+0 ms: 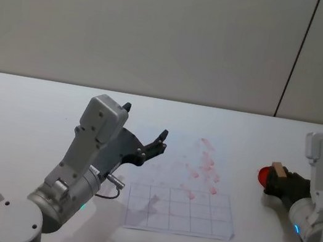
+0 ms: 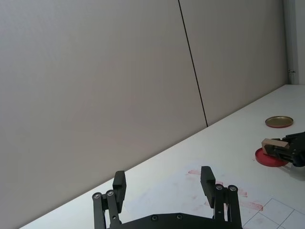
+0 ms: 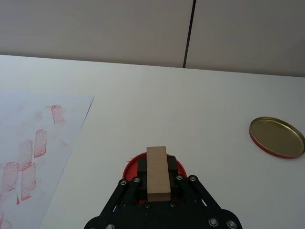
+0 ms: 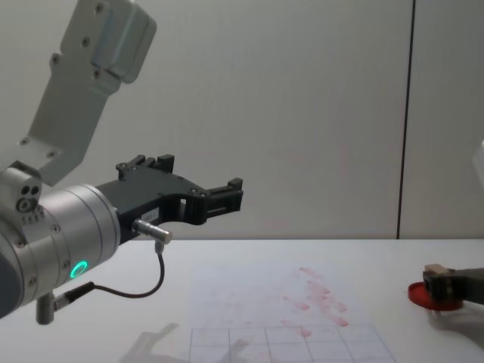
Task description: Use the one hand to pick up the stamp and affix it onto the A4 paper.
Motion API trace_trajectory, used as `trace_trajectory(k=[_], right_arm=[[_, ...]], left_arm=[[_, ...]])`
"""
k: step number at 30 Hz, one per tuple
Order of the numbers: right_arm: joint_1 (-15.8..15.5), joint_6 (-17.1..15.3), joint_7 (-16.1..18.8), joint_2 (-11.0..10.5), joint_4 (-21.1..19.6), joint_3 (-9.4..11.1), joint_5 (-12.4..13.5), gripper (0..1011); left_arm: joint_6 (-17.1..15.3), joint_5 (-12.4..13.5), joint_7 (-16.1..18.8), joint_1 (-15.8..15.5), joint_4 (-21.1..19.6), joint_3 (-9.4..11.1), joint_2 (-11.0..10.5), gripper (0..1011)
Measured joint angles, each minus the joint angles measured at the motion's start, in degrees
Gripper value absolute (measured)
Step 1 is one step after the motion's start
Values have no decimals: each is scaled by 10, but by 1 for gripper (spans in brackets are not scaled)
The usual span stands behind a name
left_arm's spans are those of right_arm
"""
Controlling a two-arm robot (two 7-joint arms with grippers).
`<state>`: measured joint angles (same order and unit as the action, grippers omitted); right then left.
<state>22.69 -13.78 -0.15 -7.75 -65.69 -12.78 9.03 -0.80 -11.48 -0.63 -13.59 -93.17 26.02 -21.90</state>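
1. The stamp (image 3: 157,160) is clamped between the jaws of the right gripper (image 3: 157,169), low in the right wrist view and over the red ink pad (image 3: 129,168), presumably for inking.
2. The A4 paper (image 1: 184,188) is laid mid-frame in the head view, well apart to the stamp's left, so a carry is judged necessary.
3. The left gripper (image 1: 145,124) is raised at centre-left with its jaws apart, idle.

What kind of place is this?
Probably a robot test bench in a lab: bare white table, plain panelled wall, A4 paper smeared with red stamp marks. Right tool grips the stamp at the ink pad; left tool hovers open.
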Motion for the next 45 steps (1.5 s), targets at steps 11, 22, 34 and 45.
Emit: trace_trajectory(k=[11, 22, 34, 45], right_arm=[[-6, 11, 2, -1, -21, 0, -8, 220], [-28, 25, 34, -2, -103, -12, -19, 220], [-52, 4, 65, 5, -158, -34, -28, 220], [-63, -29, 75, 10, -167, -48, -43, 220]], left_arm=[[0, 0, 0, 0, 0, 0, 0, 993], [0, 0, 0, 0, 0, 0, 0, 993], [0, 0, 0, 0, 0, 0, 0, 993], [0, 0, 0, 0, 0, 0, 0, 993]])
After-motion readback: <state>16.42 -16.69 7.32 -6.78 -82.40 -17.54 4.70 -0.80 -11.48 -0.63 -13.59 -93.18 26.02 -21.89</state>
